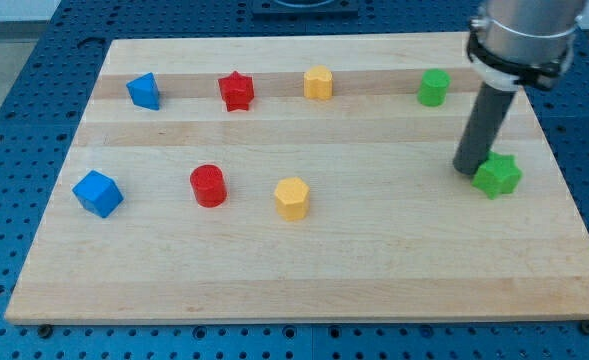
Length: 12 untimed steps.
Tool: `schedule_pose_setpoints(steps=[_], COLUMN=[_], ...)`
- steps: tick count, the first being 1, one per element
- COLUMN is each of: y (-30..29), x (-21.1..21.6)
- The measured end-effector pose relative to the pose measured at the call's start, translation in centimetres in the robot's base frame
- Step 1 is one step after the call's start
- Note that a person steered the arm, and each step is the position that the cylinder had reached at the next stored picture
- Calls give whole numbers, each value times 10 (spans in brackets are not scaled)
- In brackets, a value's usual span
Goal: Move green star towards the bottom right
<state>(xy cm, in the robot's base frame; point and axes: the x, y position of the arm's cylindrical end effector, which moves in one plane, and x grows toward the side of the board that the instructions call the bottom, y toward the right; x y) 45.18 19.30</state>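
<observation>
The green star [499, 176] lies on the wooden board [374, 260] near the view's right edge, about mid height. My tip [469, 171] rests on the board at the star's left side, touching or almost touching it. The rod rises from the tip towards the view's top right. A second green block, a cylinder-like shape [433, 88], sits above and to the left of the star, near the board's top edge.
A blue block [144, 91], red star [236, 91] and yellow block [318, 83] line the top row. A blue cube [98, 193], red cylinder [208, 186] and yellow hexagon-like block [291, 198] sit in the lower row at left and centre.
</observation>
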Motion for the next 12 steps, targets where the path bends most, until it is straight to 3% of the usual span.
schedule_pose_setpoints(steps=[2, 3, 4, 6, 9, 12], y=[-28, 25, 55, 45, 52, 21], x=[-34, -48, -27, 79, 2, 86])
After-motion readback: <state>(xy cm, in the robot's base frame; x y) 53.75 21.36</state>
